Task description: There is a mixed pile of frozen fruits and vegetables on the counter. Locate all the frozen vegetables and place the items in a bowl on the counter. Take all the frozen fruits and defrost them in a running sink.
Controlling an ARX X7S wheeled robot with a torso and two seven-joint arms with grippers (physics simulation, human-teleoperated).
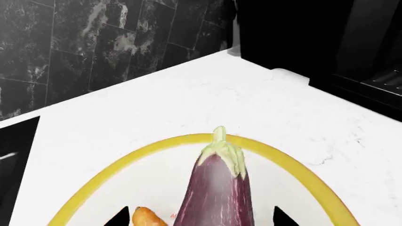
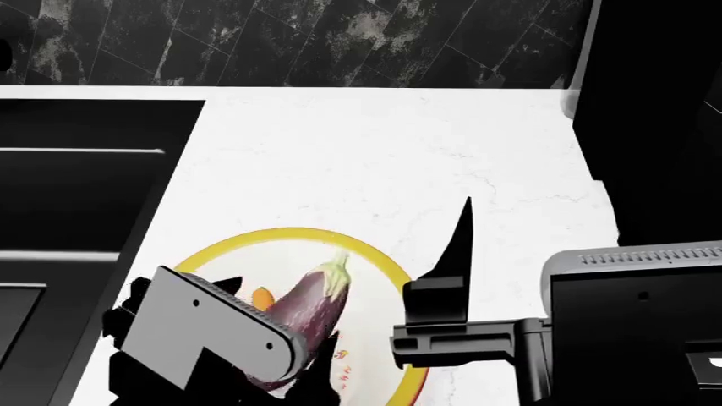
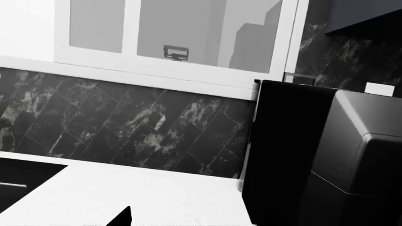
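The purple eggplant (image 1: 217,188) (image 2: 303,309) lies in the white bowl with the yellow rim (image 1: 295,165) (image 2: 282,236), its green stem cap pointing to the wall. A slim orange piece (image 1: 148,218) (image 2: 262,298) lies beside it in the bowl. My left gripper (image 1: 201,219) (image 2: 276,326) is open over the bowl. Its fingertips (image 1: 120,217) straddle the eggplant with a gap on each side. My right gripper (image 2: 457,254) (image 3: 201,220) is open and empty, just right of the bowl over the white counter (image 2: 395,152). The yellow pear is out of view.
The black sink (image 2: 84,194) (image 1: 14,155) lies to the left of the bowl. A tall black appliance (image 2: 654,127) (image 3: 314,155) stands on the counter's right end. Dark marbled wall tiles (image 2: 282,42) run behind, with a window (image 3: 176,33) above them.
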